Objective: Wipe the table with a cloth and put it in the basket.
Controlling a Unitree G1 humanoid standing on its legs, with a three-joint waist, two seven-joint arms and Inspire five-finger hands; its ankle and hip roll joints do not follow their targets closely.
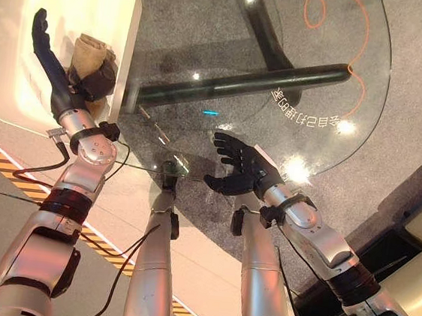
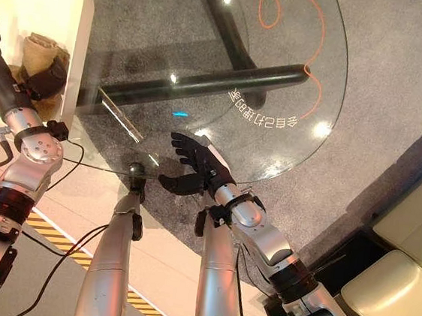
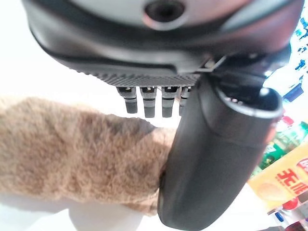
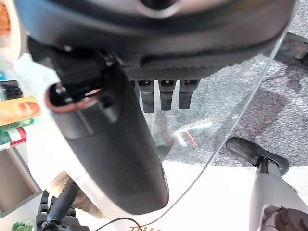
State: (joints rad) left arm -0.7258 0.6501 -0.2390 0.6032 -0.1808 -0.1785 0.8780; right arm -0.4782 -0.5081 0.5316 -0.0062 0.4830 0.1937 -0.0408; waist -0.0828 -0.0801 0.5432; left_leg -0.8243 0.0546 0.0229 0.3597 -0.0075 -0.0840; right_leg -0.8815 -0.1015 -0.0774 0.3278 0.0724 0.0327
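Your right hand is hovering with fingers spread and relaxed at the near edge of the round glass table, holding nothing. Your left hand is reaching into the white, smooth-walled basket with fingers straight, the thumb lying against the cloth. You are looking at a tan, fuzzy cloth, bunched into a lump inside the basket on the table's left part.

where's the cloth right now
The tan cloth lies inside the white basket on the robot's left, on the glass table, with the open left hand right next to it.
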